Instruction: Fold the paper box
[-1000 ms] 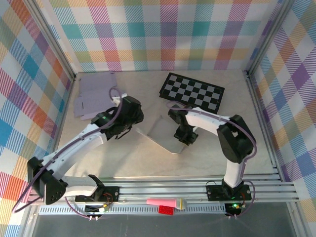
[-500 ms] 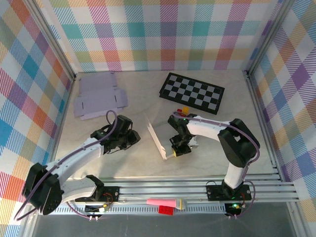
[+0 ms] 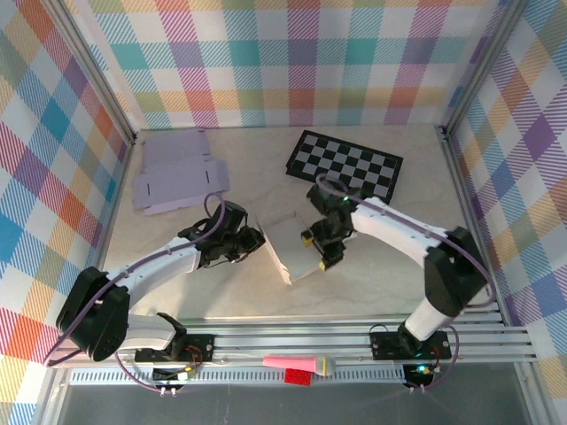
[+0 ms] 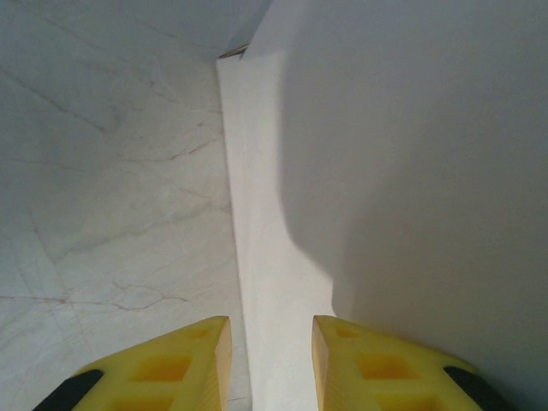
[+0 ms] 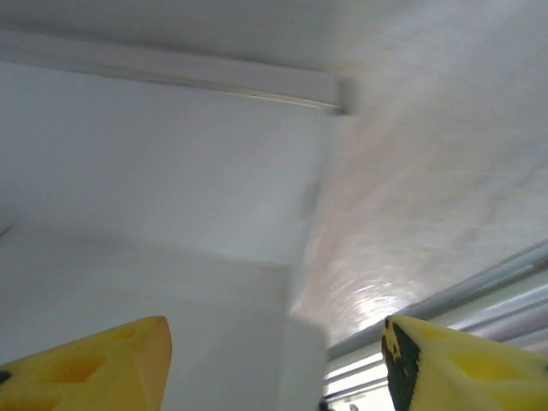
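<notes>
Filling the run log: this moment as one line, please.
paper box: partly folded | left gripper: open, beside its left flap | right gripper: open, at its right edge

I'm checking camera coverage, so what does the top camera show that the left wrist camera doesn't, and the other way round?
Overhead: the checkerboard, the flat purple sheets, the left arm and right arm beside the paper box. Left wrist: its yellow fingers apart, a white flap edge running between them. Both: the paper box and the marble table.

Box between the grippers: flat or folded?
Partly folded: the box has its left side standing up off the table.
</notes>
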Motion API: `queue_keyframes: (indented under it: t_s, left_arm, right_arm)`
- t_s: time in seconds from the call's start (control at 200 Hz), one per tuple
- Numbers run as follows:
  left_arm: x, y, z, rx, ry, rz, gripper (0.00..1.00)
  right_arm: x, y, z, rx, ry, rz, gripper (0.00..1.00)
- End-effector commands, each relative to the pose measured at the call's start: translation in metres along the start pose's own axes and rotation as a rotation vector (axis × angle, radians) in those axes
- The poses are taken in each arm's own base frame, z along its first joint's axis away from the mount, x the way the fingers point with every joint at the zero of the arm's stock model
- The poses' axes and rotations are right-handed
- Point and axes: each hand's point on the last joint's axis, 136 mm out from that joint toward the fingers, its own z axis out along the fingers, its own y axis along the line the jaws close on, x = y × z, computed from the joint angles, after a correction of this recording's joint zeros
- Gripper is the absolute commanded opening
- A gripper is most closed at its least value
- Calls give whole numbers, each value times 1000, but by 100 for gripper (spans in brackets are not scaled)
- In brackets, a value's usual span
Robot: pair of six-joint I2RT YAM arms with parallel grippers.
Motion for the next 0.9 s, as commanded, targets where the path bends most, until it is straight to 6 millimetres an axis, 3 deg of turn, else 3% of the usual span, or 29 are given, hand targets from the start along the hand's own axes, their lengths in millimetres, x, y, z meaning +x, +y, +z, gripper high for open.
queue_keyframes:
  t_s: [0.0,0.065,0.19,0.29,0.475,0.64,0.715,0.895]
  left_arm:
    - [-16,-21,-12,56,-61,28,31]
    - [-19,-28,-12,85,-71,38,32]
    - [-23,-42,-10,120,-69,53,34]
    - [-26,-48,-9,128,-75,60,34]
    - [-26,-52,-4,137,-61,61,34]
    - [-26,-51,-7,134,-69,64,34]
    - [-26,-52,-9,133,-69,73,34]
    - [-28,-47,-25,91,-103,99,39]
  right_arm:
    - [-4,33,-41,-104,-122,-485,56]
    - [13,51,-55,-153,-142,-720,51]
    - [52,71,-68,-253,-100,-971,57]
    - [69,75,-62,-221,-59,-1046,59]
    - [78,90,-49,-156,-68,-1095,60]
    - [63,85,-33,-8,-87,-1032,48]
    - [65,93,-32,-29,-87,-1028,43]
    - [66,109,-32,-68,-108,-968,14]
